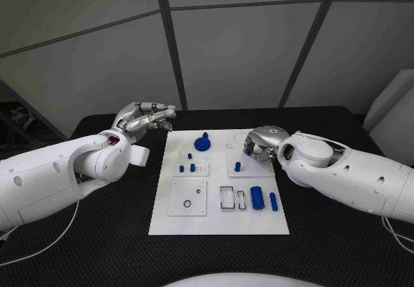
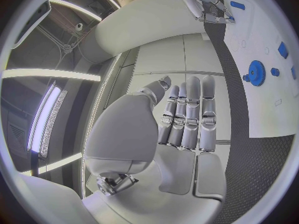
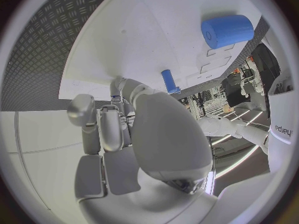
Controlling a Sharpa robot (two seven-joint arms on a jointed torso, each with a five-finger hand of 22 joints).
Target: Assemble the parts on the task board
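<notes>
In the head view the white task board (image 1: 220, 215) lies in the middle of the black table (image 1: 345, 251), and the work looks early: most blue parts lie loose or stand unjoined. A blue gear (image 1: 203, 143) sits near the board's far edge, small blue pegs (image 1: 192, 167) stand on the small oblong plate beyond the left square plate, one blue peg (image 1: 237, 167) stands on the right square plate, and a blue cylinder (image 1: 257, 197) with a thin blue pin (image 1: 273, 201) lies at the near right, beside a pair of rectangular slots (image 1: 227, 198). The right hand (image 1: 261, 143) hangs over the board's far right corner, fingers curled downward just beyond the standing peg; it seems to hold a small blue part. My judgement is that it has closed on the part there, and the next move calls for a steady pinch without knocking the peg. The left hand (image 1: 146, 117) is raised off the board's far left corner, fingers bent, holding nothing visible. In the left wrist view the left hand (image 2: 187, 117) shows fingers straight and close together, nothing in the palm, with the gear (image 2: 256, 73) well apart from it on the board. In the right wrist view the right hand (image 3: 118, 119) curls its fingers toward the board, the standing peg (image 3: 168, 81) just past them and the cylinder (image 3: 227, 31) farther off; little of the part shows in its grasp.
</notes>
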